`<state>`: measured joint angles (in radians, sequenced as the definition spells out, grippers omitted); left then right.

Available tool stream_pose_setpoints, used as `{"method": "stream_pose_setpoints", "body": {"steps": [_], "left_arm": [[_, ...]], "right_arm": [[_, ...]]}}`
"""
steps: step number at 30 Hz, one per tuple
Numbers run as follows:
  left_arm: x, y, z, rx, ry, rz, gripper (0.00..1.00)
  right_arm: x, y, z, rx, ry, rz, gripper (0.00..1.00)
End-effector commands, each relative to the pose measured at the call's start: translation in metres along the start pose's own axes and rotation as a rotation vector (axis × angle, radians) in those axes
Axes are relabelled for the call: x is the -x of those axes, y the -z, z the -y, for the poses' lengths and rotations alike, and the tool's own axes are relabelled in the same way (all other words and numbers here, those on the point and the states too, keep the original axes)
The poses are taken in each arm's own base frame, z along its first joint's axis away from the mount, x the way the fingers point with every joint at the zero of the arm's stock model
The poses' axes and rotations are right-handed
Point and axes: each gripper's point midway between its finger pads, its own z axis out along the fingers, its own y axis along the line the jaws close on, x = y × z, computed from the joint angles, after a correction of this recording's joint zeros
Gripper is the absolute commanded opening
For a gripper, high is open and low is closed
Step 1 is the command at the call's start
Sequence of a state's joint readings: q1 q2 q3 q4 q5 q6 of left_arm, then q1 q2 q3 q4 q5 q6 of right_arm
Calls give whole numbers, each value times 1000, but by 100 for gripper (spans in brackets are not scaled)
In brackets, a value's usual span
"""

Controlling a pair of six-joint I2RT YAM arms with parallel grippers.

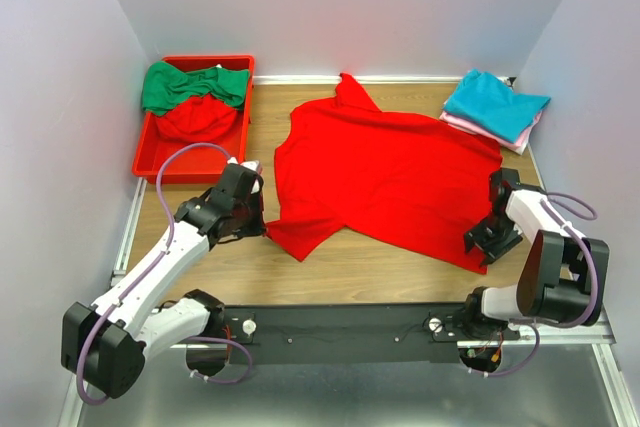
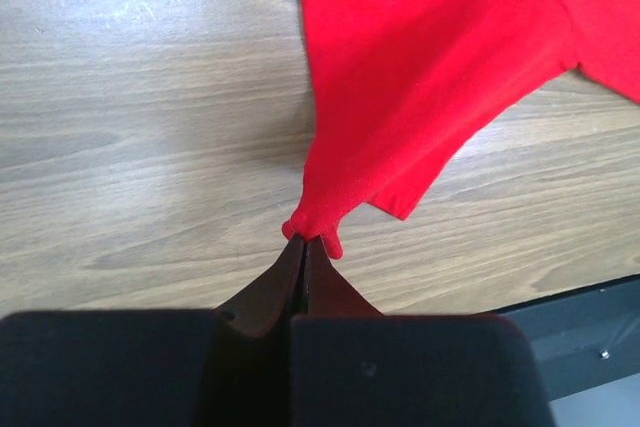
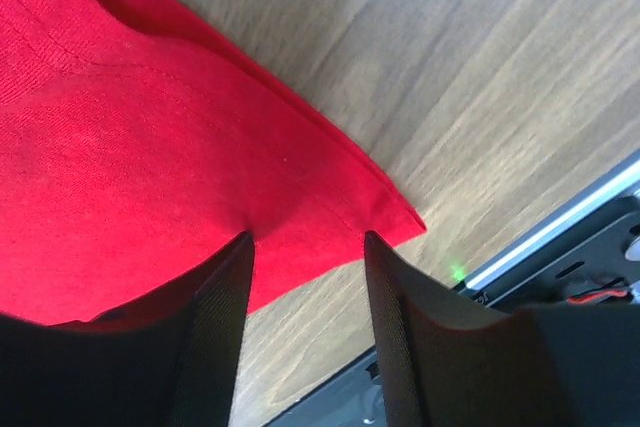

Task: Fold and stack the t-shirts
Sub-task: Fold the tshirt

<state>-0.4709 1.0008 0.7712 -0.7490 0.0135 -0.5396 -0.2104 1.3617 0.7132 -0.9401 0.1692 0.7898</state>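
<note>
A wooden desk (image 1: 380, 282) boxed in by pale walls. The red t-shirt (image 1: 390, 172) lies spread across its middle. My left end effector (image 2: 305, 243) is pinched closed on a sleeve corner; my right end effector (image 3: 305, 239) stands open over the hem corner. Light, limp cloth, I judge: grip edges and corners.

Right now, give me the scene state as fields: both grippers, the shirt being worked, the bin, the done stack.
left gripper: shut on the sleeve tip of the red t-shirt
right gripper: open, fingertips on the cloth by its near right hem corner
red t-shirt: spread on the table, not yet folded
red bin: far left, holds a bunched green t-shirt and a second red t-shirt
stack: far right, teal t-shirt on pink t-shirt
</note>
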Motion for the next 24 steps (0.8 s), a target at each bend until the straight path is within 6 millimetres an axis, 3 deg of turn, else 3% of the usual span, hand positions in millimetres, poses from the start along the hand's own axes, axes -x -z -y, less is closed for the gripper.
{"method": "stream_pose_setpoints", "body": {"steps": [1,11,18,24], "left_arm": [[15,10,12,-48,17,45,0],[22,10,16,-65,27,55,0],[21,9,14,-60,30,55,0],[25,6,11,-51,25,59,0]], "right_arm": [[-2,-7,-6,14,22,-13,51],[-1,-19,-19,12,27,-1,44],[5,-17,-22,18,26,28,17],[9,-14,-29,31,29,31,3]]}}
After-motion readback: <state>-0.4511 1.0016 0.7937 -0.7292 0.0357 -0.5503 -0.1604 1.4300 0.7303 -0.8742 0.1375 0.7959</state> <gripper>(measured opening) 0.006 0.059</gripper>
